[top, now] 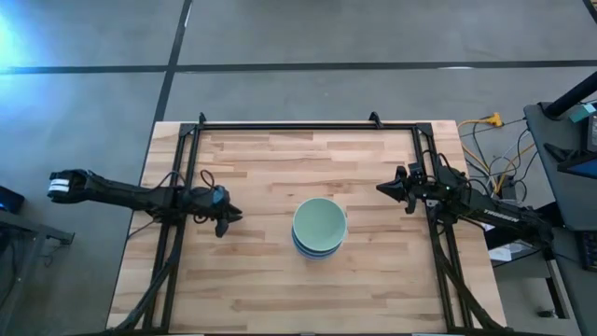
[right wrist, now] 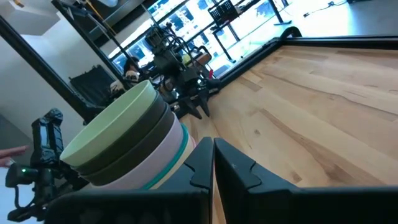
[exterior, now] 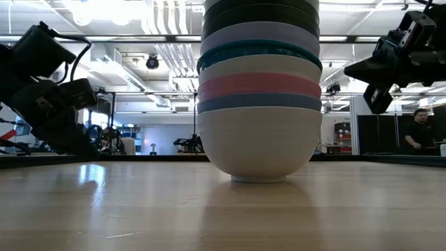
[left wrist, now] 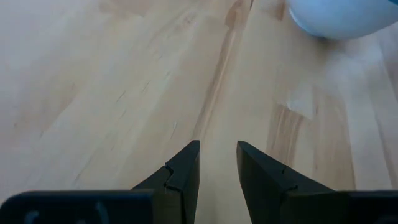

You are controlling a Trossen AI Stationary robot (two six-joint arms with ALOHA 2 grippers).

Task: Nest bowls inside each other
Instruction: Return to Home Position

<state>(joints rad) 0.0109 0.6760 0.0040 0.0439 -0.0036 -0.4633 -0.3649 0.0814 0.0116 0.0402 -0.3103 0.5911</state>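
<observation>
The bowls stand nested in one upright stack near the table's middle, resting on the base of a white bowl. Above it show blue, pink, white, teal, lavender and black rims; a pale green bowl sits on top. My left gripper waits to the stack's left, above the wood, its fingers slightly apart and holding nothing. My right gripper hovers right of the stack and a little farther back, its fingers shut and empty.
A black metal frame runs along the far edge and both sides of the wooden table. Bare wood lies all around the stack. Cables and equipment sit off the table's right side. A person shows in the room beyond.
</observation>
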